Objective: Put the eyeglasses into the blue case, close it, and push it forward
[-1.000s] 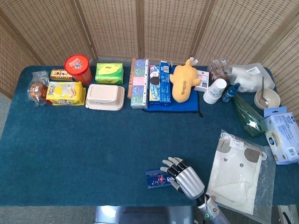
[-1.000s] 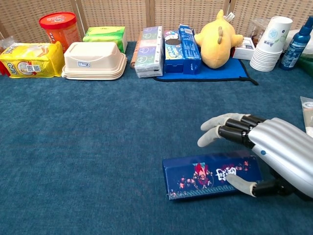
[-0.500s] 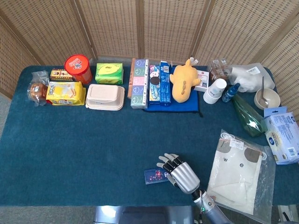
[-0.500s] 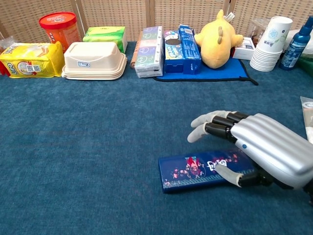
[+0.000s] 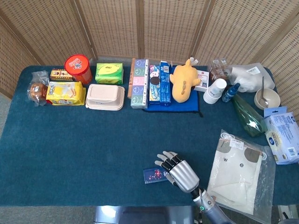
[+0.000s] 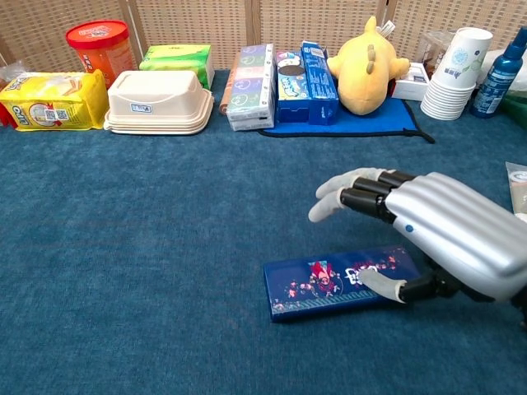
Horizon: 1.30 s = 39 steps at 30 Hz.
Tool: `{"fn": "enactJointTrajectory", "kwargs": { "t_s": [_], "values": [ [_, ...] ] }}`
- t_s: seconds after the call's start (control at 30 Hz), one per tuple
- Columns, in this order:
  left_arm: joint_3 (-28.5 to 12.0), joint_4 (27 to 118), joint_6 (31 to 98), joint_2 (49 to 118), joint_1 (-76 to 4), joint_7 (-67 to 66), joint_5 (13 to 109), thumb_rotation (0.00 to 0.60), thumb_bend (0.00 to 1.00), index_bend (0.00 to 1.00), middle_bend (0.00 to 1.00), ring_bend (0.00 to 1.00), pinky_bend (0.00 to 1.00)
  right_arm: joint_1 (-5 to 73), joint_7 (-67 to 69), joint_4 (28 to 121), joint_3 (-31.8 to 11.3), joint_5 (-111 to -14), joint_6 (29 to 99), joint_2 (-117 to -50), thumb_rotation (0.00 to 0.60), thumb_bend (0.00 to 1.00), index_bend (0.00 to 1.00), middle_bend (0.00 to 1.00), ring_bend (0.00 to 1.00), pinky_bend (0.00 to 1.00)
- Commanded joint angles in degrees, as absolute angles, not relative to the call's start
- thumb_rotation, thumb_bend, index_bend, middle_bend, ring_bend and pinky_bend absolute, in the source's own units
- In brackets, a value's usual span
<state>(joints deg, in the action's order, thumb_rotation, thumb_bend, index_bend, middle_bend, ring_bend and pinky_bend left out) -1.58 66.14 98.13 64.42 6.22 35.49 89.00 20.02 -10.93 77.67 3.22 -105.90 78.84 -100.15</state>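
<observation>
We locate the blue case (image 6: 342,281) lying flat and closed on the near part of the table (image 6: 148,247), just in front of the robot. No eyeglasses are visible, so we judge they are inside the shut case; the push forward appears to be the step in hand or the one remaining.

The right hand (image 6: 428,239) arches over the case's right end. Its thumb lies on the lid, and the other fingers (image 6: 338,196) are spread above with nothing grasped; we read this as a press, not a grip. The left hand is in neither view.

The case is a slim, rigid rectangular box with a printed lid. The table cover is a napped teal cloth. Snack boxes and a yellow plush toy (image 6: 362,66) stand well apart along the far edge.
</observation>
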Motion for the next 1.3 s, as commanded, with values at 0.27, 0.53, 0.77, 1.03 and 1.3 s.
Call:
{"fn": "enactJointTrajectory", "kwargs": {
  "t_s": [0.27, 0.53, 0.77, 1.03, 1.3],
  "values": [
    [-1.5, 66.6, 97.9, 64.3, 5.9, 35.2, 89.2, 0.547, 0.21, 0.05, 0.08, 0.01, 0.02, 21.6, -24.0, 92.7, 4.6, -99.7, 67.5, -90.3, 0.6, 0.32, 0.07, 0.15, 0.07, 0.21],
    [-1.5, 66.8, 97.8, 64.2, 5.8, 35.0, 89.2, 0.545, 0.21, 0.05, 0.08, 0.01, 0.02, 22.6, -28.7, 96.7, 4.2, -95.4, 62.7, -88.2, 0.6, 0.33, 0.0, 0.09, 0.02, 0.18],
    [-1.4, 66.3, 97.4, 64.5, 5.9, 35.3, 88.9, 0.547, 0.21, 0.05, 0.08, 0.01, 0.02, 23.8, -29.5, 96.7, 3.5, -93.2, 60.2, -88.6, 0.6, 0.33, 0.0, 0.09, 0.02, 0.18],
    [-1.3, 65.5, 97.0, 64.8, 5.9, 35.7, 88.7, 0.546, 0.21, 0.05, 0.08, 0.0, 0.02, 25.6, -29.6, 97.2, 2.7, -91.1, 57.4, -89.0, 0.6, 0.33, 0.12, 0.19, 0.13, 0.21],
    [-1.3, 65.0, 96.8, 65.1, 5.9, 36.0, 88.5, 0.545, 0.21, 0.05, 0.08, 0.0, 0.02, 27.9, -26.7, 97.1, 0.8, -88.4, 54.9, -89.9, 0.6, 0.33, 0.51, 0.47, 0.4, 0.37]
  ]
}}
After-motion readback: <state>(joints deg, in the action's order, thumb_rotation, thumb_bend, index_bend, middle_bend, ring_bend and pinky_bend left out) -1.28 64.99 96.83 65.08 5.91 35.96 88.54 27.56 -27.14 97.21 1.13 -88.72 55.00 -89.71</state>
